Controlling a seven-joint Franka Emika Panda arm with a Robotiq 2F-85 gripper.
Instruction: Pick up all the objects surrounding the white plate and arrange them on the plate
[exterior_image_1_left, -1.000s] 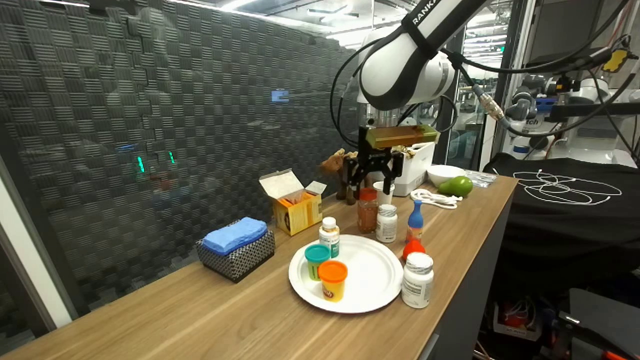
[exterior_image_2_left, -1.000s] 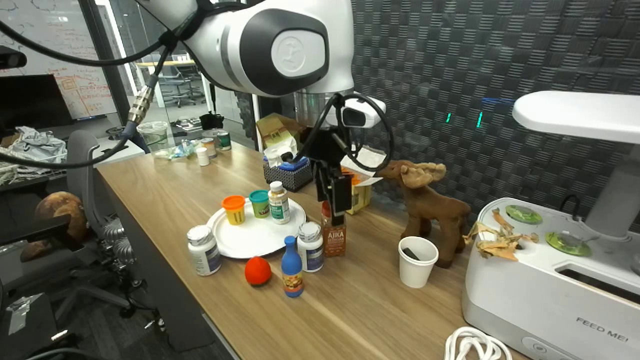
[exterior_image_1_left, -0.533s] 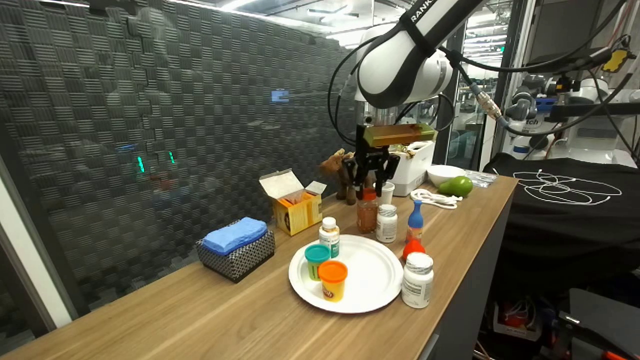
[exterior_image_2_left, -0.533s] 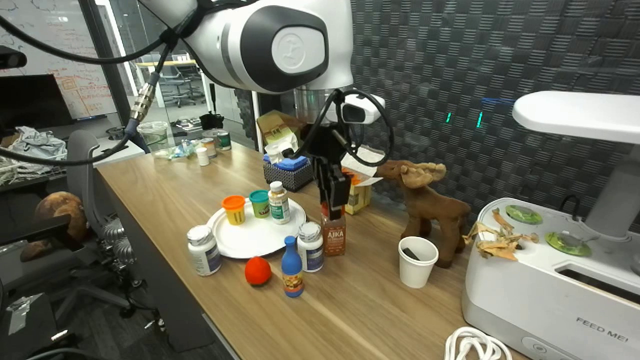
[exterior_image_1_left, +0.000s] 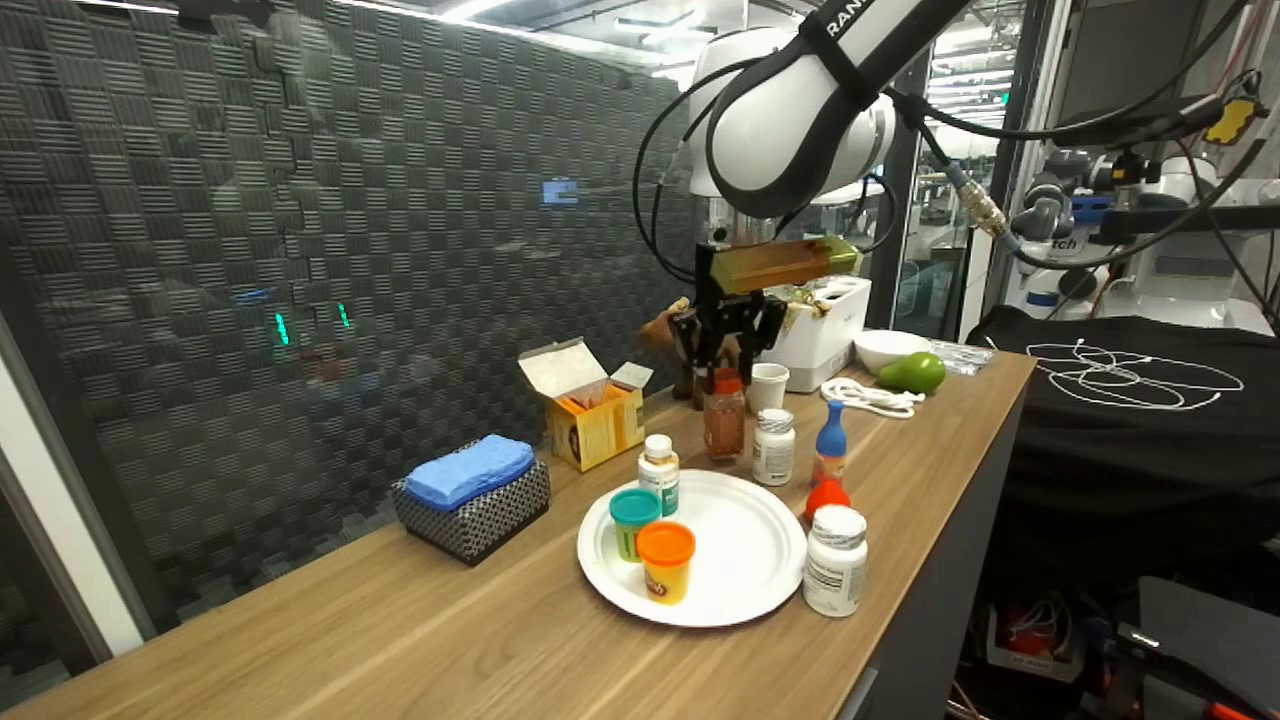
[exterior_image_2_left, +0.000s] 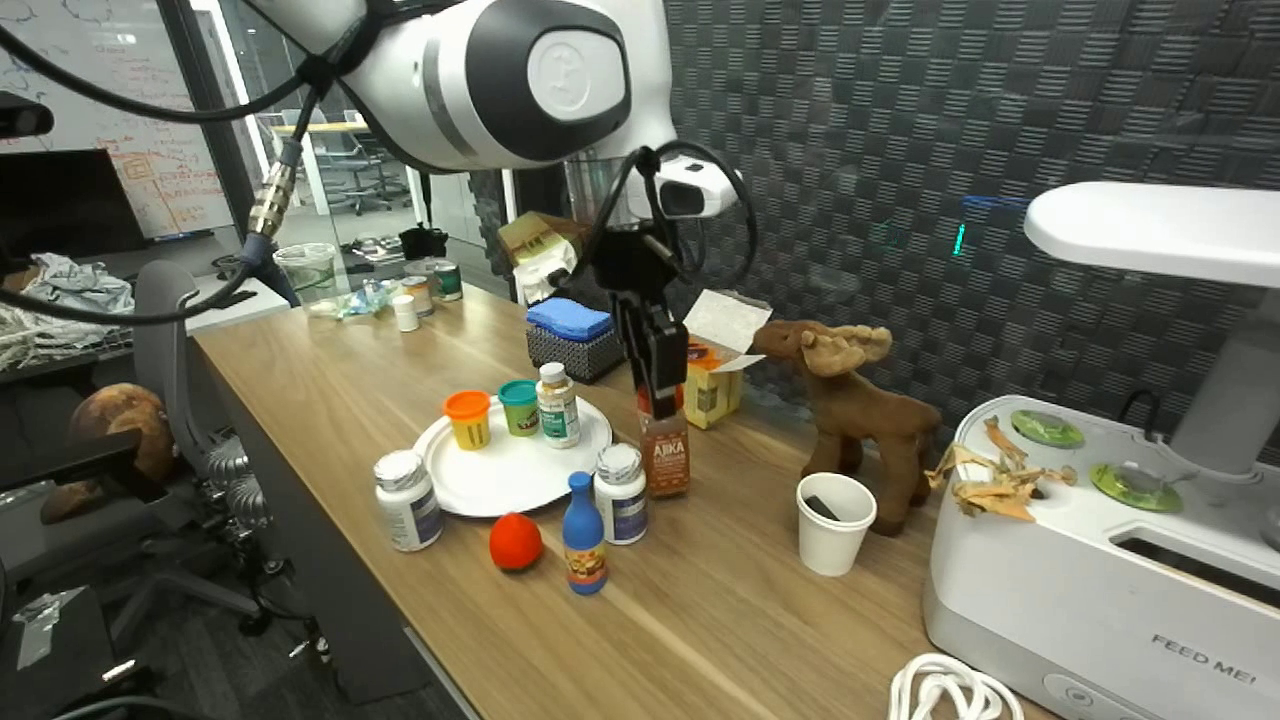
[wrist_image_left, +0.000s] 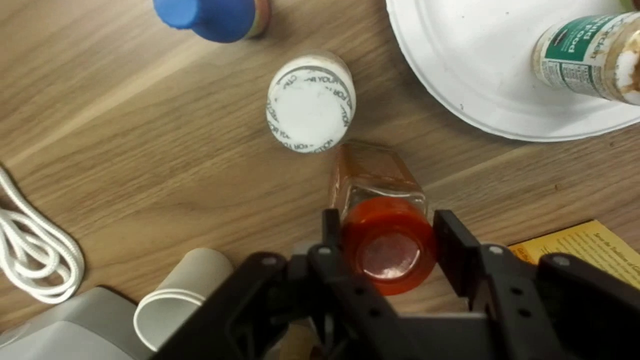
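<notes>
The jar (exterior_image_1_left: 724, 428) is firmly gripped at its red cap (wrist_image_left: 389, 252) by the gripper (wrist_image_left: 386, 230), just beside a white bottle (exterior_image_2_left: 621, 500) and outside the plate (exterior_image_1_left: 740, 545) (whether its base touches the counter (exterior_image_1_left: 480, 640) cannot be told). On the plate, an orange-lidded tub (exterior_image_1_left: 666, 565), a green-lidded tub (exterior_image_1_left: 632, 525) and a capped bottle (exterior_image_1_left: 659, 478) are found upright. Near the rim, a second white bottle (exterior_image_2_left: 408, 502), a round red object (exterior_image_2_left: 516, 542) and a blue bottle (exterior_image_2_left: 584, 538) are noted, with a paper cup (exterior_image_2_left: 830, 535) farther off.
</notes>
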